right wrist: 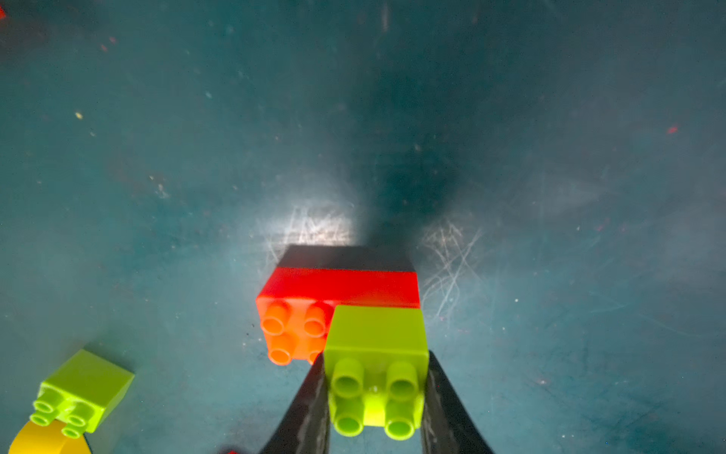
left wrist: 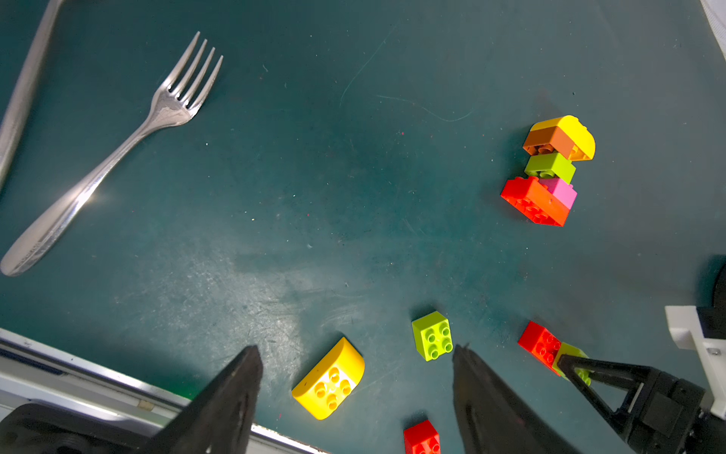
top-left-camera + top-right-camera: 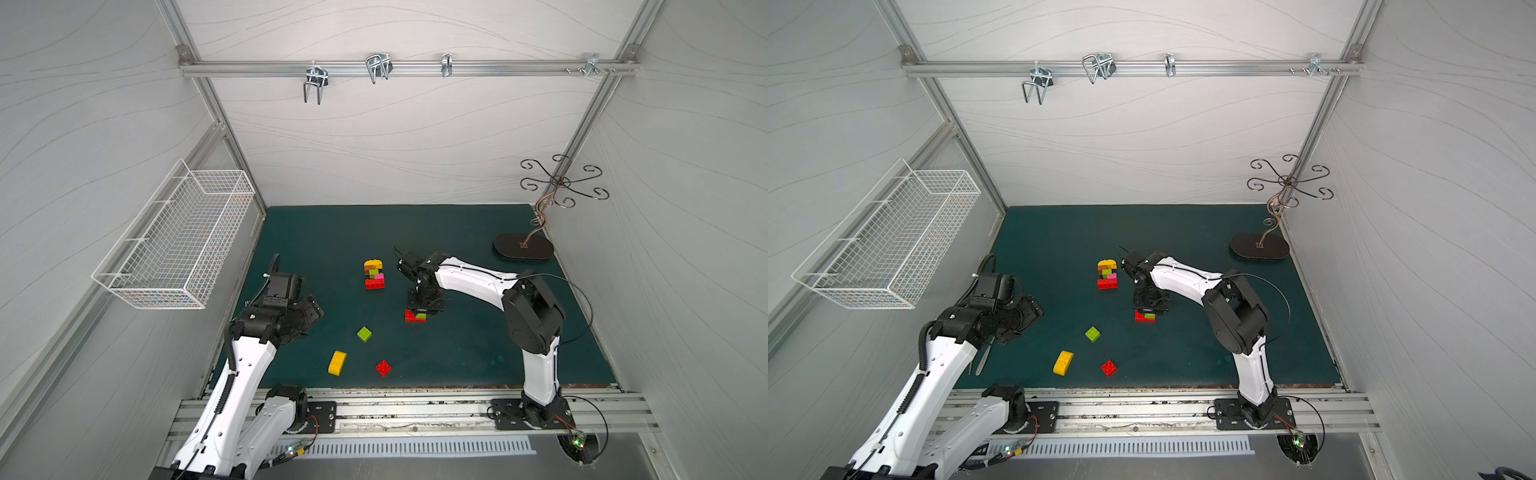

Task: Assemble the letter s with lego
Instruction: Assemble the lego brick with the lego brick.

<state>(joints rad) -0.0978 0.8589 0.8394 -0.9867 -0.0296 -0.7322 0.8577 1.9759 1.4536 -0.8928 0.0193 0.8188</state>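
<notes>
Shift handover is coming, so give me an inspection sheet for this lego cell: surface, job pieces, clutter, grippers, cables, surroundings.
Surface: green mat, scratched and scuffed.
Job's things: part-built stack; loose green brick, yellow brick and red square brick lie apart near the front; long red brick carries the gripped green brick.
Clutter: fork, another cutlery handle beside it, curly metal stand at the back.
Grippers: left gripper open, empty; right gripper shut on the gripped green brick.
Cables: black cable loops off the right arm; ribbed hose runs along the left arm.
Surroundings: wire basket; hooks on a rail.

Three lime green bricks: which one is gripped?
The lime brick on the red oblong, held by the right gripper; the others: a loose one, one in the stack.
</notes>
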